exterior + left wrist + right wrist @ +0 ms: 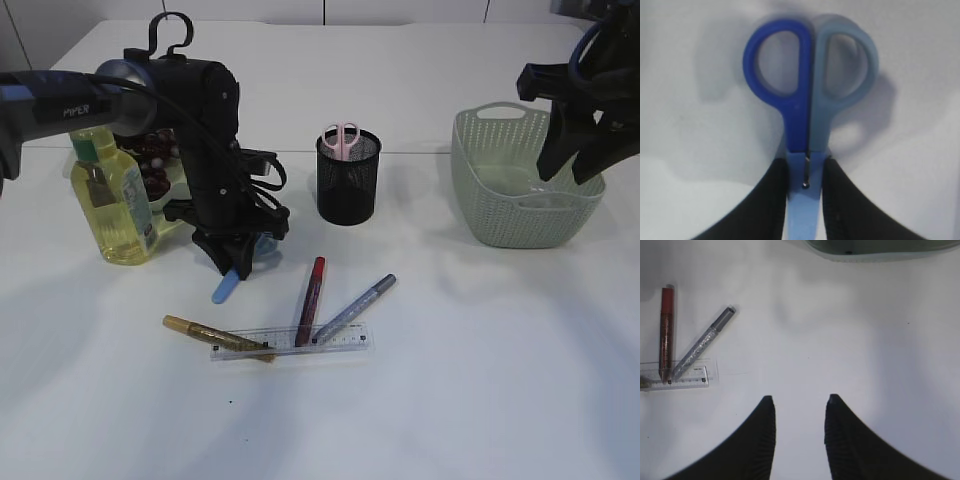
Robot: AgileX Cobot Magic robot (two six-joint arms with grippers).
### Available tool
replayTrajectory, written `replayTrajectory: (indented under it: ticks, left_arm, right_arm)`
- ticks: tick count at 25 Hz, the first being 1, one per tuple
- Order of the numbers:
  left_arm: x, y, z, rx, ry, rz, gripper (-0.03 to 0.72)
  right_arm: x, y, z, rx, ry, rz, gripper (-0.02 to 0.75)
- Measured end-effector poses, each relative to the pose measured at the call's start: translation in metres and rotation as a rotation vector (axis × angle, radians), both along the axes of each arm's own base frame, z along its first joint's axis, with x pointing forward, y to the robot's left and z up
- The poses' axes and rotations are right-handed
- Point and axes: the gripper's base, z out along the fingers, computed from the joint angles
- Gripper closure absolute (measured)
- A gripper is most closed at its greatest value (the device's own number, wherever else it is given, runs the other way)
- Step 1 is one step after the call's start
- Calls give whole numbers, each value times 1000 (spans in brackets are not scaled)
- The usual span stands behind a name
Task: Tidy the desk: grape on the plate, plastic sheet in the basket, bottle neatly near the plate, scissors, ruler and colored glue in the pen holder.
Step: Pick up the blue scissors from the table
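My left gripper (236, 262) is shut on blue scissors (224, 289) low over the table, in front of the plate. In the left wrist view the fingers (805, 172) clamp the light-blue blade part, and the two blue handles (807, 100) point away. My right gripper (570, 168) is open and empty, raised by the green basket (470, 190). A clear ruler (290, 342) lies at the front with gold (205, 333), red (313, 295) and silver (358, 305) glue pens on or against it. A black mesh pen holder (348, 190) holds pink scissors (343, 138). The yellow bottle (112, 200) stands by the plate of dark grapes (155, 165).
The right wrist view shows open fingers (799, 402) over bare white table, with the red pen (666, 330), silver pen (702, 342) and ruler end (687, 377) at the left and the basket's rim (880, 251) at the top. Something pale lies in the basket.
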Motion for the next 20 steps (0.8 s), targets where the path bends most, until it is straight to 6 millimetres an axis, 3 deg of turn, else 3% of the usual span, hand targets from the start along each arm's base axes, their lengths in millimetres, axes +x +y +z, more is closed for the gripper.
replayTrajectory:
  ticks: [20]
  left_arm:
    - [0,0,0,0,-4,-49,526]
  right_arm:
    - [0,0,0,0,0,0,456]
